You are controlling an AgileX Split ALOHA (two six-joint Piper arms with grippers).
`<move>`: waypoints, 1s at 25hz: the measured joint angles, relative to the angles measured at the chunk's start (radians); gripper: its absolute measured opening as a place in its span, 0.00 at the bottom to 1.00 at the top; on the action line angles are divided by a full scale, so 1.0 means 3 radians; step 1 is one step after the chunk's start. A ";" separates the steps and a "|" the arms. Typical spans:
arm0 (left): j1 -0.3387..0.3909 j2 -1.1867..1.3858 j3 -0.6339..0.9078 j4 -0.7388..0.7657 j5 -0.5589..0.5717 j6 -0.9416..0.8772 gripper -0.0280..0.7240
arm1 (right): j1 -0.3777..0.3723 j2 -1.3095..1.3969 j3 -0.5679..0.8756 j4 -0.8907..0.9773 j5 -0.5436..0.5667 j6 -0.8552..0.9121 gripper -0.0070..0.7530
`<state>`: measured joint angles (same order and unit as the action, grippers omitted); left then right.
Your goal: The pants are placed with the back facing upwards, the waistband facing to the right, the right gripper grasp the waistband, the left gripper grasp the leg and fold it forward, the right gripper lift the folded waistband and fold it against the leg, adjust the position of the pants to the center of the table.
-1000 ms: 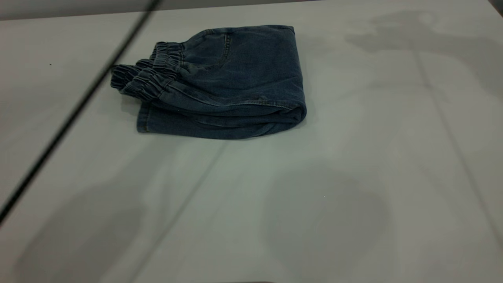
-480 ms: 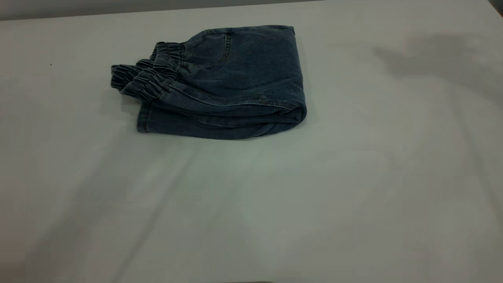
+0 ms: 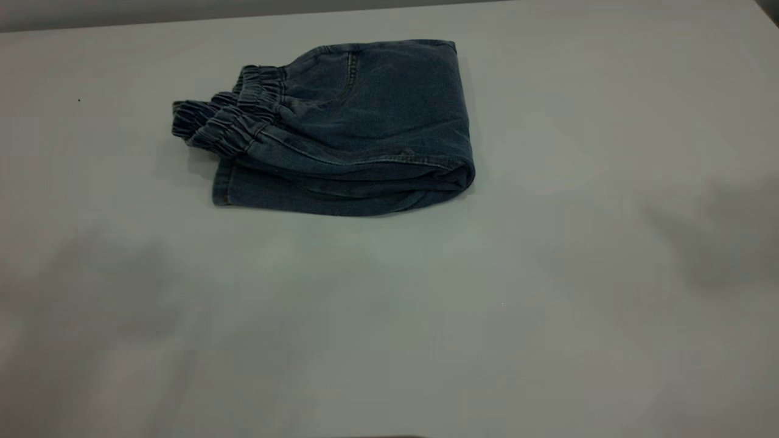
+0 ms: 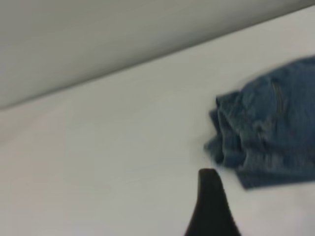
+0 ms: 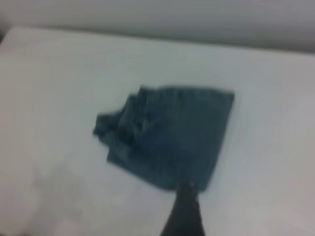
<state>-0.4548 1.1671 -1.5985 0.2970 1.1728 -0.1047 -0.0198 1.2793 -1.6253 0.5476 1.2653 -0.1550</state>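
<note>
The pants lie folded in a compact stack on the table, toward its far side and a little left of the middle. Their gathered waistband bunches at the stack's left end, and the fold runs along the right end. The plain denim leg shows beneath the waistband. Neither gripper shows in the exterior view. In the left wrist view a dark tip of the left gripper hangs near the waistband, apart from the pants. The right gripper shows as a dark wedge above the pants.
The table's far edge runs just behind the pants. Soft shadows lie on the tabletop at the near left and at the right. A plain wall stands beyond the table.
The thin black cable that crossed the left of the exterior view a second ago is gone. The arms' shadows have drifted toward the near side. The pants have not moved.
</note>
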 joint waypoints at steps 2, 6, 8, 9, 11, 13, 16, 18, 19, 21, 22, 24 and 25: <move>0.0000 -0.0380 0.0355 0.0004 0.0000 -0.0013 0.65 | 0.0000 -0.0269 0.0325 -0.0004 -0.0001 -0.0037 0.71; 0.0000 -0.1104 0.0927 -0.0003 0.0000 -0.0024 0.65 | 0.0000 -0.0753 0.0834 -0.0007 -0.0005 -0.0118 0.71; 0.0000 -0.1430 0.1207 -0.0027 0.0000 -0.0025 0.65 | 0.0000 -0.1042 0.1115 -0.0007 -0.0008 -0.0201 0.71; 0.0000 -0.1552 0.1340 -0.0029 0.0000 -0.0025 0.65 | 0.0000 -0.1198 0.1262 -0.0007 -0.0008 -0.0222 0.71; 0.0000 -0.1800 0.1569 -0.0038 0.0000 -0.0025 0.65 | 0.0000 -0.1498 0.1528 -0.0007 -0.0008 -0.0237 0.71; 0.0000 -0.1991 0.1791 -0.0073 0.0000 -0.0023 0.65 | 0.0000 -0.1805 0.1783 -0.0007 -0.0004 -0.0247 0.71; 0.0000 -0.2239 0.2147 -0.0250 0.0000 0.0027 0.65 | 0.0000 -0.2307 0.2184 -0.0008 -0.0001 -0.0247 0.71; 0.0000 -0.2353 0.2350 -0.0387 0.0000 0.0115 0.65 | 0.0000 -0.2593 0.2404 -0.0061 0.0005 -0.0247 0.71; 0.0000 -0.2405 0.2449 -0.0458 0.0000 0.0165 0.65 | 0.0000 -0.2741 0.2509 -0.0117 0.0008 -0.0244 0.71; 0.0000 -0.2486 0.2606 -0.0567 0.0000 0.0279 0.65 | 0.0000 -0.2991 0.2680 -0.0261 0.0011 -0.0200 0.72; 0.0000 -0.2527 0.2680 -0.0616 0.0000 0.0317 0.65 | 0.0000 -0.3118 0.2772 -0.0347 0.0011 -0.0178 0.73; 0.0000 -0.2590 0.2802 -0.0678 0.0000 0.0385 0.65 | 0.0000 -0.3336 0.2944 -0.0499 0.0011 -0.0159 0.73; 0.0000 -0.2613 0.2860 -0.0693 0.0000 0.0404 0.65 | 0.0000 -0.3443 0.3043 -0.0574 0.0011 -0.0159 0.73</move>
<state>-0.4548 0.3831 -0.7406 0.0890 1.1728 0.0166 -0.0198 0.2463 -0.7125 0.3755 1.2686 -0.2029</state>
